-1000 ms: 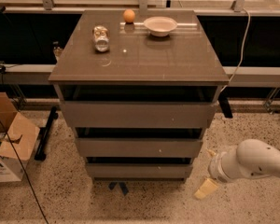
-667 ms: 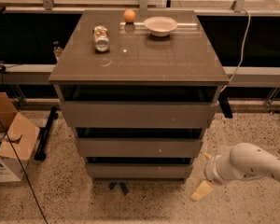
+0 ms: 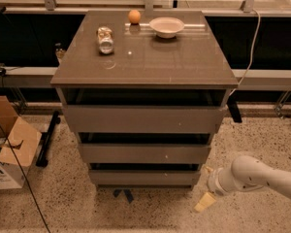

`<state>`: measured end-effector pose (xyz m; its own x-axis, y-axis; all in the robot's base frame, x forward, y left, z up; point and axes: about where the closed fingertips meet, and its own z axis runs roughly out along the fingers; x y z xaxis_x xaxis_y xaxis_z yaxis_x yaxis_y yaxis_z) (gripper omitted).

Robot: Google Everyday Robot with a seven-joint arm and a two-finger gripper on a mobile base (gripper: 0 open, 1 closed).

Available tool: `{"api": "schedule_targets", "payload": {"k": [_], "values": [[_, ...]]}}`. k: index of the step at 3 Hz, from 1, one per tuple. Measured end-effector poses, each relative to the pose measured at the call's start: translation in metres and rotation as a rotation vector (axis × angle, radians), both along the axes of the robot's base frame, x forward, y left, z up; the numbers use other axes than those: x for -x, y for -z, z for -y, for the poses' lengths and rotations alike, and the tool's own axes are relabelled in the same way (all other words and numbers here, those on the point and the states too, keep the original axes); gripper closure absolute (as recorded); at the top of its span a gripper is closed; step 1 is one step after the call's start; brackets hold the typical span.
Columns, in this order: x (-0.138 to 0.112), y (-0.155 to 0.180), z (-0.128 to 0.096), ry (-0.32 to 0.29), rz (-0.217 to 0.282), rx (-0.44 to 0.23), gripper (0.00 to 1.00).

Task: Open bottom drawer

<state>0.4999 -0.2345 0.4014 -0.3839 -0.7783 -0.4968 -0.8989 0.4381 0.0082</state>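
Observation:
The bottom drawer (image 3: 144,177) is the lowest, slimmest grey-brown front of the cabinet, just above the floor, with its front about flush with the drawers above. My gripper (image 3: 206,186) is low at the right, just beside the bottom drawer's right end. Its fingers are spread: one cream fingertip (image 3: 204,202) points down-left near the floor, the other shows near the drawer's upper right corner. It holds nothing. The white arm (image 3: 262,176) reaches in from the right edge.
The middle drawer (image 3: 144,153) and the tall top drawer (image 3: 143,119) sit above. On the cabinet top lie a can (image 3: 105,39), an orange (image 3: 134,16) and a white bowl (image 3: 167,26). A cardboard box (image 3: 7,147) stands on the floor at left. A black bar (image 3: 47,138) lies beside it.
My gripper has moved a little left and down, closer to the right end of the bottom drawer. The drawers have not moved.

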Motion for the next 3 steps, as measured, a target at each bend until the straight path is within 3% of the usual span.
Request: {"api": "schedule_targets", "payload": {"k": [1, 2, 3], "values": [[-0.017, 0.038, 0.007, 0.017, 0.008, -0.056, 0.0], [-0.017, 0.039, 0.007, 0.018, 0.008, -0.057, 0.0], [-0.022, 0.056, -0.013, 0.002, 0.014, -0.084, 0.0]]}}
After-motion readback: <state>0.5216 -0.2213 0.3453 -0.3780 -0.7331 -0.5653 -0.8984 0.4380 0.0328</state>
